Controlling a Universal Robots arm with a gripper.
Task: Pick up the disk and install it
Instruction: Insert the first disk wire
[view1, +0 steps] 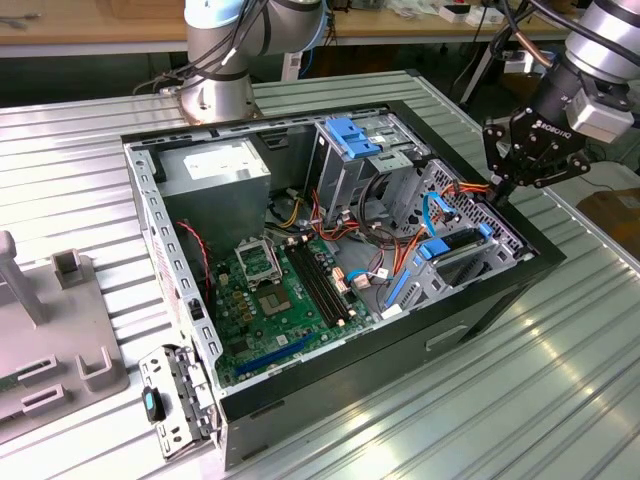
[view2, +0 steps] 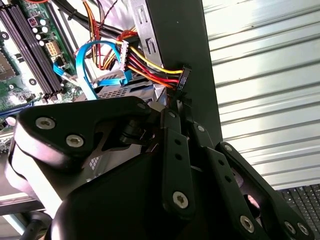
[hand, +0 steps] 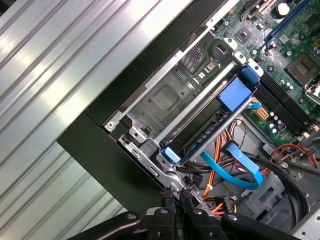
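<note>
Ribbed metal table (view1: 560, 340), open computer case (view1: 330, 380); disk (hand: 200, 134) sits in its bay. Gripper (view1: 497, 188) at case edge (jaws closed on a black cable connector).

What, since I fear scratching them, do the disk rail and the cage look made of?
The disk rail is bright blue, smooth and faintly glossy: probably moulded plastic. The cage is bare grey with stamped holes, folded edges and a dull sheen: sheet metal, likely steel.
</note>
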